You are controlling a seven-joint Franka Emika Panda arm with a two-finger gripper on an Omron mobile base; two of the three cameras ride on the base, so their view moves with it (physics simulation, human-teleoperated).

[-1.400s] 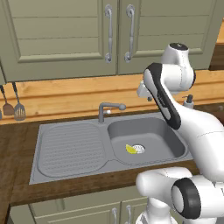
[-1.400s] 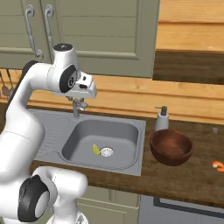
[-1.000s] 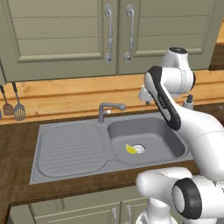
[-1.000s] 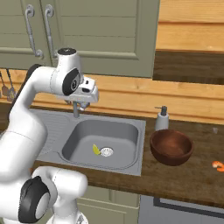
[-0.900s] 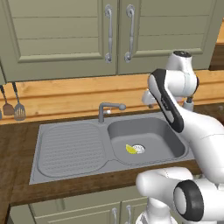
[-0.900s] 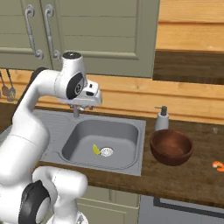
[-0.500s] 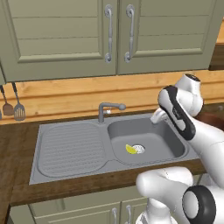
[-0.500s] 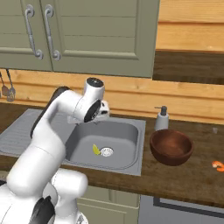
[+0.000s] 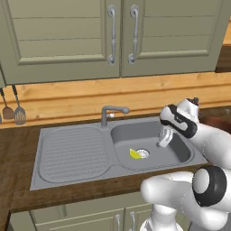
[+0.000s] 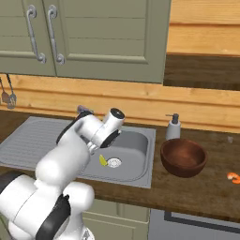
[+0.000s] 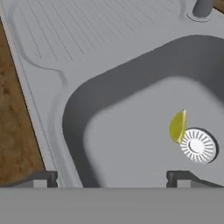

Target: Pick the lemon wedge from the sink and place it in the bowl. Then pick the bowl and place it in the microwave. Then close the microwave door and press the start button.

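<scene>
The end effector (image 9: 163, 139) hangs wide open inside the sink (image 9: 76, 153). The lemon wedge (image 11: 177, 126) lies below it, touching the drain (image 11: 198, 146); a misaligned descent could knock it aside.

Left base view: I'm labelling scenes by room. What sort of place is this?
A kitchen, rendered: a sink with tap set in a wooden counter, cupboards above, spatulas hanging on the wall.

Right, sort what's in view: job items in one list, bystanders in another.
Job: lemon wedge by the drain, sink, bowl, open claw above the basin.
Bystanders: soap dispenser, hanging utensils, cabinet doors, tap.
</scene>
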